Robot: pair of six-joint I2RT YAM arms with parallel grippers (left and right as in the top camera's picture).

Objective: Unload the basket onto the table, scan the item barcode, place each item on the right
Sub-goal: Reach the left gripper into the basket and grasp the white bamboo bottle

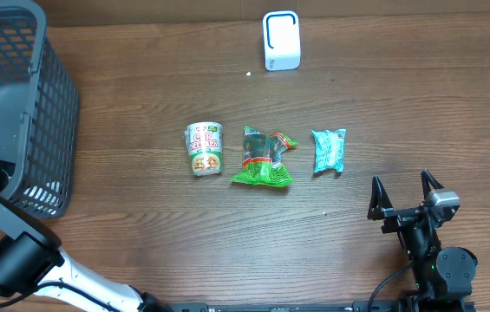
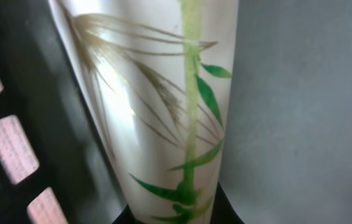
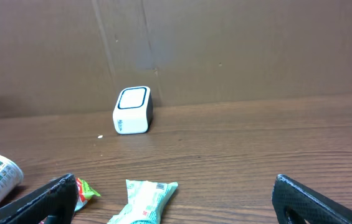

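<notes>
Wooden counter, overhead view; grey mesh basket at its far left corner; my left arm reaches into it. Left wrist view: white pack with green plant print fills the frame, standing inside the basket, mesh wall on one side, grey floor on the other; my left fingers are closed, seen only as a dark edge at the pack's foot; cannot tell whether they pinch it. Mid-counter, in a row: noodle cup on its side, green bag, teal packet. White scanner at the far edge. My right fingers spread wide, holding nothing, near the teal packet.
</notes>
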